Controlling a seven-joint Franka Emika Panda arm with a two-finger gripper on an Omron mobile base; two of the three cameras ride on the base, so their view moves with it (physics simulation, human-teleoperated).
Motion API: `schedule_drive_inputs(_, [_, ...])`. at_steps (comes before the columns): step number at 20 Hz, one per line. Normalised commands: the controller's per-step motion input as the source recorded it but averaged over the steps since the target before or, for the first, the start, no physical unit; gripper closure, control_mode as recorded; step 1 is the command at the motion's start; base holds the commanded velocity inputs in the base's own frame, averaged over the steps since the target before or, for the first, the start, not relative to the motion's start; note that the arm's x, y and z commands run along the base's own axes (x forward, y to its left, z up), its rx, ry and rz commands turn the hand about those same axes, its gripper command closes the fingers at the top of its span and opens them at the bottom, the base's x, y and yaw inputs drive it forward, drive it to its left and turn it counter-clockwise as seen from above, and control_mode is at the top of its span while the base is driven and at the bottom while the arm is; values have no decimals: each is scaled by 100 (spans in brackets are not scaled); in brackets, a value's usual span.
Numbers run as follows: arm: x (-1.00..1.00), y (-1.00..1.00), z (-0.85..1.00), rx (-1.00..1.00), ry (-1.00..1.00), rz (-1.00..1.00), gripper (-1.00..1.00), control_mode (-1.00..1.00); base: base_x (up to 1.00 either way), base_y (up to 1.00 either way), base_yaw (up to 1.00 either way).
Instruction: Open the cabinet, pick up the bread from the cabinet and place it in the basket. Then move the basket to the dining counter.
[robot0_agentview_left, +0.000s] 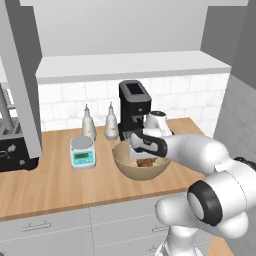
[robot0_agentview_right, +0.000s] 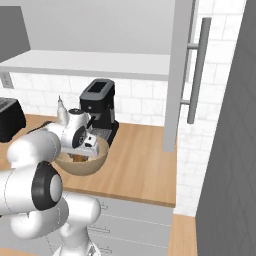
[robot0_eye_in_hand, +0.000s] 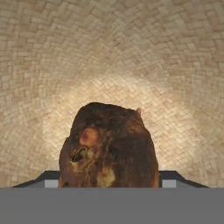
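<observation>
The tan woven basket stands on the wood worktop in front of the coffee machine. My gripper reaches down into it, shut on the dark brown bread, which hangs just above the woven bottom of the basket. A bit of the bread peeks out under the hand. The wall cabinet stands open, its doors swung out and its pale shelf bare. The dining counter is out of view.
A black coffee machine stands right behind the basket. Two bottles and a kitchen scale sit to its left, and a black appliance beyond them. The open door's bar handle hangs at the right.
</observation>
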Motion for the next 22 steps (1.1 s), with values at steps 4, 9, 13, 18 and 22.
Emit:
schedule_drive_inputs(4, [0,0,-1,0,-3,3,-100,-100,0,0,0])
schedule_drive_inputs(9, [3,0,0,0,-3,4,-100,-100,0,0,0])
schedule_drive_inputs(13, [19,17,2,0,-6,4,-100,-100,0,0,0])
schedule_drive_inputs(18, [14,34,36,0,-9,4,-100,-100,0,0,0])
schedule_drive_inputs(22, [-52,46,80,0,-18,12,-100,-100,0,0,0])
